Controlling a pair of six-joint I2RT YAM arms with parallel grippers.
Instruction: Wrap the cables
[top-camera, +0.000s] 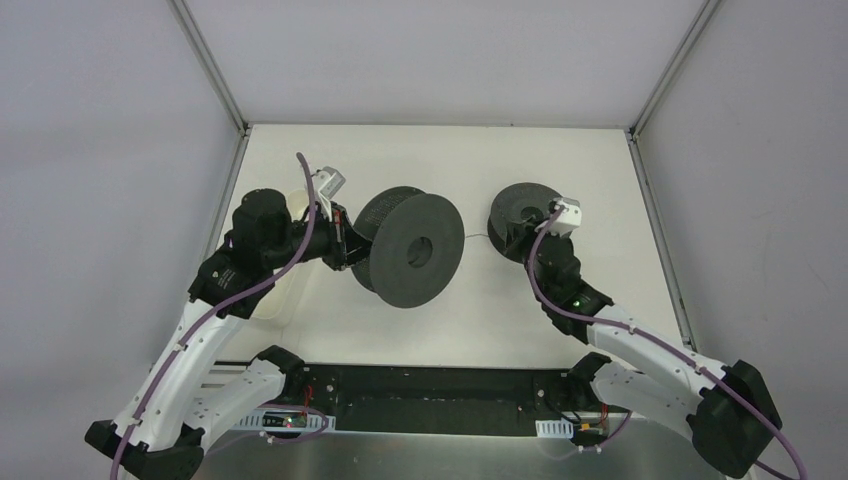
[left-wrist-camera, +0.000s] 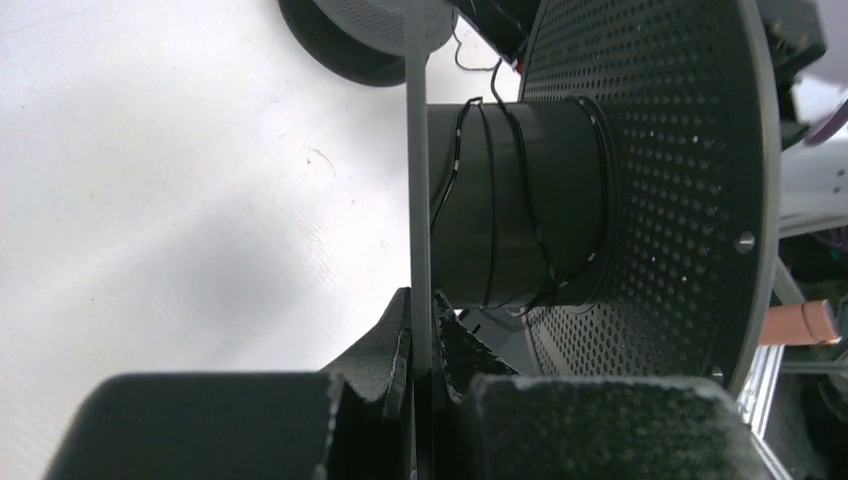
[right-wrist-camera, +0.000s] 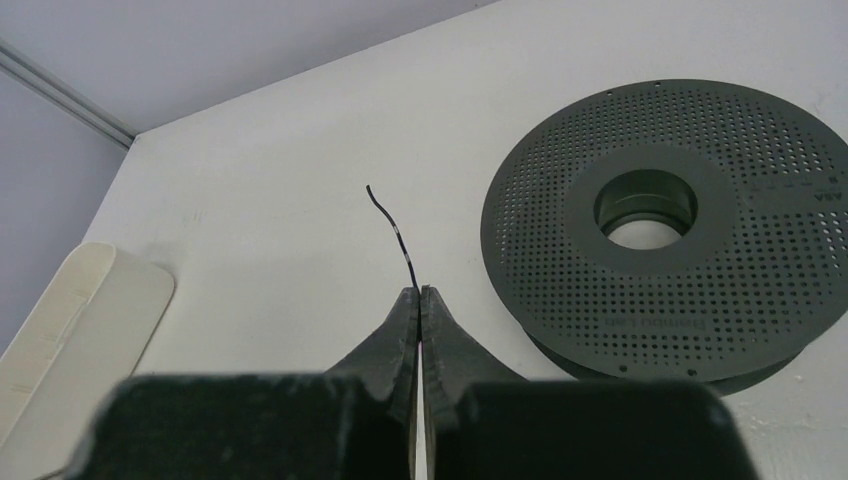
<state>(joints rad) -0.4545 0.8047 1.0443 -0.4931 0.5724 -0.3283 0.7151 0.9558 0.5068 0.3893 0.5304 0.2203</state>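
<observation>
Black cable (right-wrist-camera: 400, 240) in right end effector (right-wrist-camera: 420, 292); left end effector (left-wrist-camera: 422, 308) clamps spool (left-wrist-camera: 670, 200).

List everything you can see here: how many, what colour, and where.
spools: two, dark grey; upright spool clamped by its flange in the left gripper, flat spool lying on the table
cable: one seen, thin black; a few turns on the upright spool's hub, free end pinched in the right gripper
tray: one, cream; table's left side
table: one, white
arms: two, white with purple hoses; left arm, right arm
grippers: two, black; both shut
</observation>
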